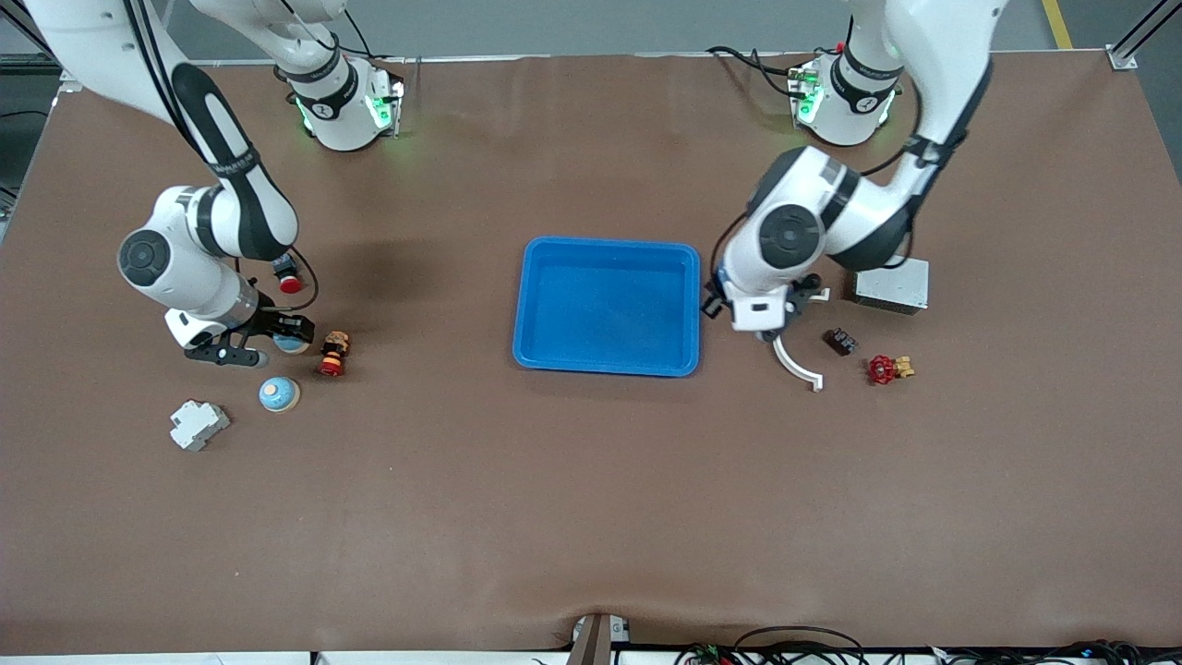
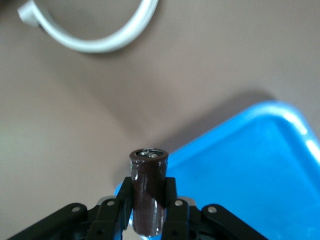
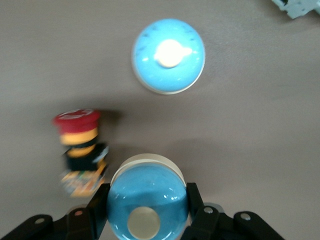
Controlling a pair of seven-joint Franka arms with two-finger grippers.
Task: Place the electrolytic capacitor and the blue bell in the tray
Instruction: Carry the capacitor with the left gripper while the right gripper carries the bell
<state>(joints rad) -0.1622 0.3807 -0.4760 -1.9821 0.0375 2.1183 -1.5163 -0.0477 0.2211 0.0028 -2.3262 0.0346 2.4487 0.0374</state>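
Observation:
The blue tray [image 1: 605, 358] lies mid-table. My left gripper [image 1: 769, 332] hangs beside the tray's rim toward the left arm's end. In the left wrist view the left gripper [image 2: 148, 189] is shut on a dark brown electrolytic capacitor [image 2: 148, 175], held upright, with a corner of the tray [image 2: 250, 170] below it. My right gripper [image 1: 277, 344] is shut on a blue bell [image 1: 292, 344], whose dome fills the space between the jaws in the right wrist view, where the right gripper [image 3: 148, 202] grips the bell [image 3: 148, 192].
A second blue bell [image 1: 279, 394] [image 3: 168, 56] and a grey-white block [image 1: 198, 424] lie nearer the camera. A red-and-yellow push button [image 1: 333, 354] [image 3: 80, 150] sits beside the right gripper. A white curved piece [image 1: 796, 365] [image 2: 100, 37], a dark part [image 1: 839, 342], a red valve [image 1: 886, 369] and a grey box [image 1: 891, 284] lie by the left arm.

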